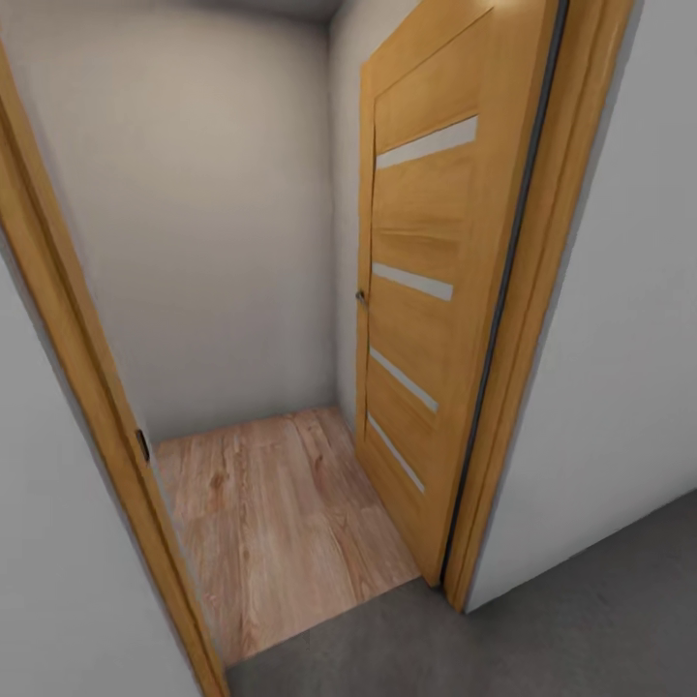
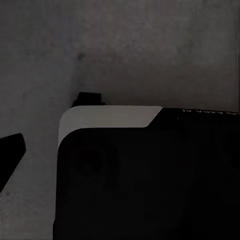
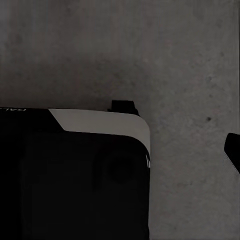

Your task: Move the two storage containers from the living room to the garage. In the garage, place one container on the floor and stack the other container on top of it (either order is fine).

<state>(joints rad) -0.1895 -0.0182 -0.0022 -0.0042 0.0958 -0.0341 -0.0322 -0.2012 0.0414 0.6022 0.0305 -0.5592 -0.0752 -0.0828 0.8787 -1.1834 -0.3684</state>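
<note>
- You cannot tell how your left jaws stand; the left wrist view has just one dark tip (image 2: pixel 10 155) at its edge, over grey concrete.
- The same goes for your right jaws; the right wrist view has one dark tip (image 3: pixel 233 150) at its edge.
- Both wrist cameras look down past the robot's black body (image 2: pixel 150 180) with its pale corner, onto the grey mottled floor (image 3: pixel 175 60).
- In the head view, the grey floor lies nearest you.
- Past it stands an open doorway with an orange-wood frame (image 1: pixel 106 416).
- The orange-wood door (image 1: pixel 426 319) with four pale slits swings away from you, on the right.
- Light wood-plank flooring (image 1: pixel 281 523) begins at the doorway, with white walls (image 1: pixel 203 242) behind.
</note>
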